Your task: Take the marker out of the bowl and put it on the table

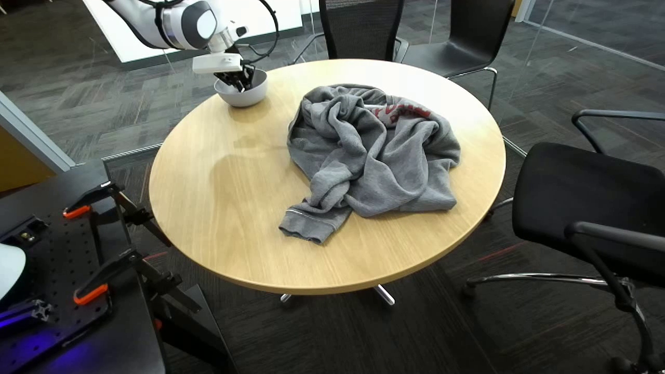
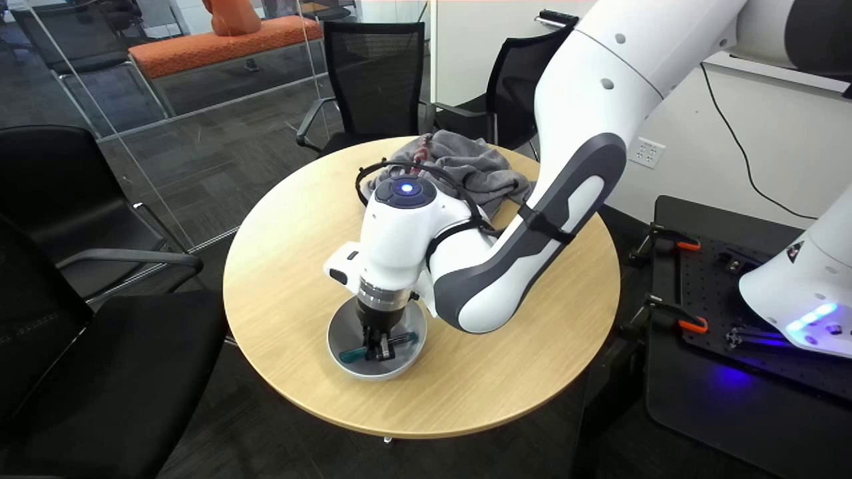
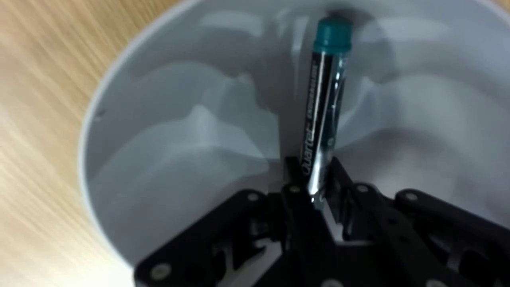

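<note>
Marker (image 3: 324, 105): lies within the bowl (image 1: 240, 98), teal cap (image 3: 333, 35) toward the wall, barrel running down between the fingers (image 3: 299, 215) of the robot's hand (image 3: 314, 166).
Hand: clenched on the marker, by the look of it, with a finger against either side.
Counter (image 1: 244, 228): waits for its delivery; reaching in and gripping appear done, while lifting past the rim, moving aside, lowering and letting go remain (the easier half, I'd wager, though the marker is slim).
Bowl: sits upright near the counter's edge; part of it runs out of the wrist view, and whether the marker touches its floor is unclear to me.
Barrel end: disappears among the dark fingers in the wrist view; in an exterior view the marker (image 2: 353, 354) pokes out on both sides of the hand.
Arm (image 2: 576, 159): bends low over the bowl, blocking part of the grey sweatshirt (image 2: 489, 166); cropped at the top in both exterior views.
</note>
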Robot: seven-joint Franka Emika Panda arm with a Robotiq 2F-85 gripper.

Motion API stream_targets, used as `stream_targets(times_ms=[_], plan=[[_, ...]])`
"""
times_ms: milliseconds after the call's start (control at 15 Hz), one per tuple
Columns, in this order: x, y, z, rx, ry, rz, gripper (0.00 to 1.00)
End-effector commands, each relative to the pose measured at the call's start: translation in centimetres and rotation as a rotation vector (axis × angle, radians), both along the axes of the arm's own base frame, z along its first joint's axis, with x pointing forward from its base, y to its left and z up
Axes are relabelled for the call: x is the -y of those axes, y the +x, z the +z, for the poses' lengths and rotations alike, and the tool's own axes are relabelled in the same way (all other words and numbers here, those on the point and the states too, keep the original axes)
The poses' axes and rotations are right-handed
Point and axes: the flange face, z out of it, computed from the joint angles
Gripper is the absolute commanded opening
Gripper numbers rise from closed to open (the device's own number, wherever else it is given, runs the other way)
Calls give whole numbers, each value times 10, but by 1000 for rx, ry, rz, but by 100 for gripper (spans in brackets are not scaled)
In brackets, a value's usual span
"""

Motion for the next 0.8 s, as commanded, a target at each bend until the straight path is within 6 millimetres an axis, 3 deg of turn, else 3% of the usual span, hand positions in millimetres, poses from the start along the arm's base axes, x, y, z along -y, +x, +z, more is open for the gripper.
stream_targets(times_ms=[0,267,733], plan=[[-2,6,13,10,-16,-16,5],[0,5,41,59,-18,-26,5],[8,-9,109,151,-37,-78,5]])
